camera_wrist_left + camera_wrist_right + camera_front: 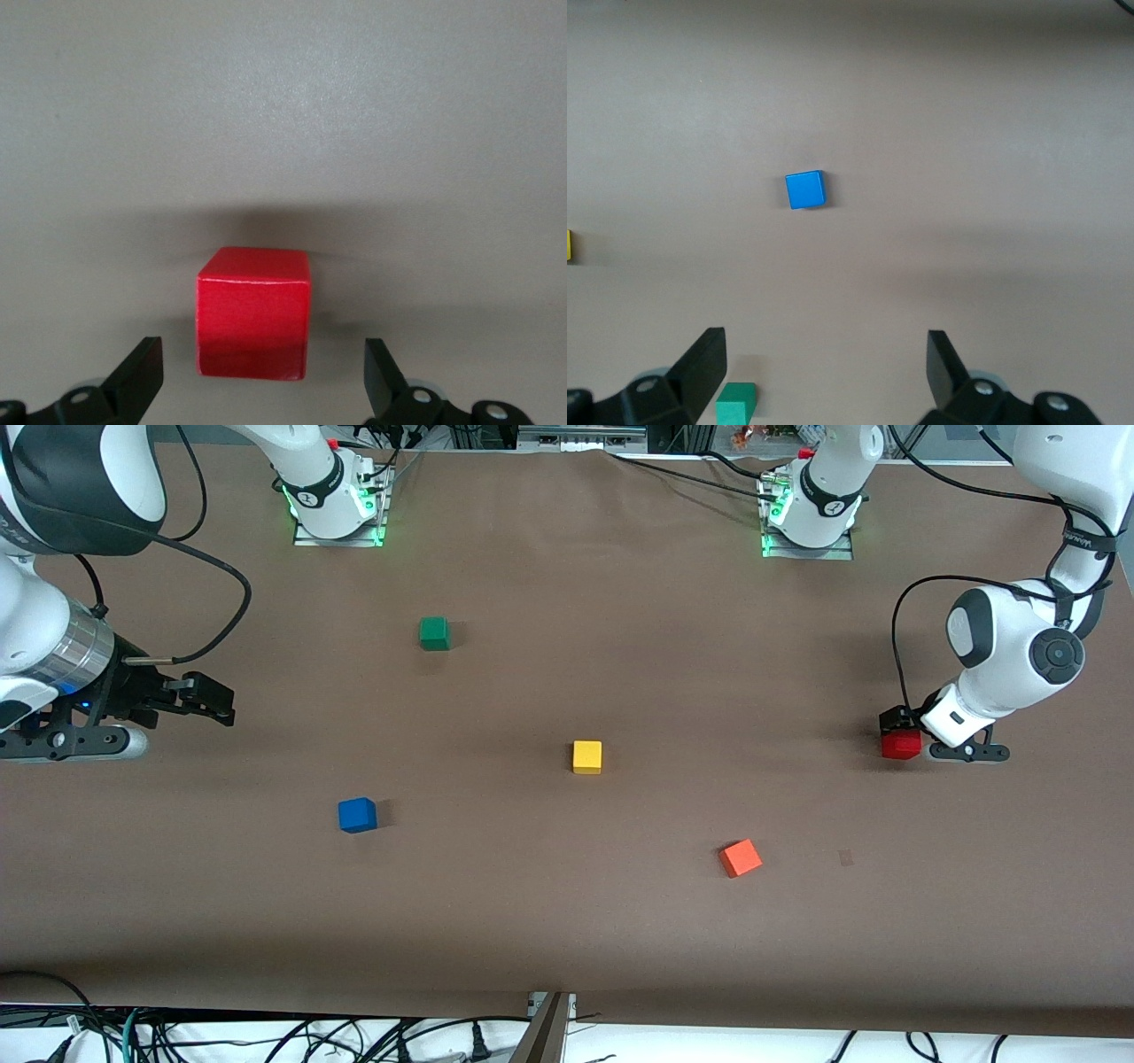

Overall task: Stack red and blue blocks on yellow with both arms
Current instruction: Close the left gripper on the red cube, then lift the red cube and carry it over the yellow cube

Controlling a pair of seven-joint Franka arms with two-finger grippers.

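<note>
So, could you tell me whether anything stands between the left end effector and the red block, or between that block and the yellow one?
Nothing visible does. The left end effector is open with the red block between its fingers, and bare table lies from there to the yellow block. The orange block sits nearer the front camera, off that line.

Left gripper (904, 731) low, right gripper (190, 700) raised, both spread.

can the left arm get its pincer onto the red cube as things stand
Probably yes. The left pincer is open and low over the small matte red cube, a finger on each side with gaps showing, at the left arm's end of the brown table. Nothing lies between them.
</note>
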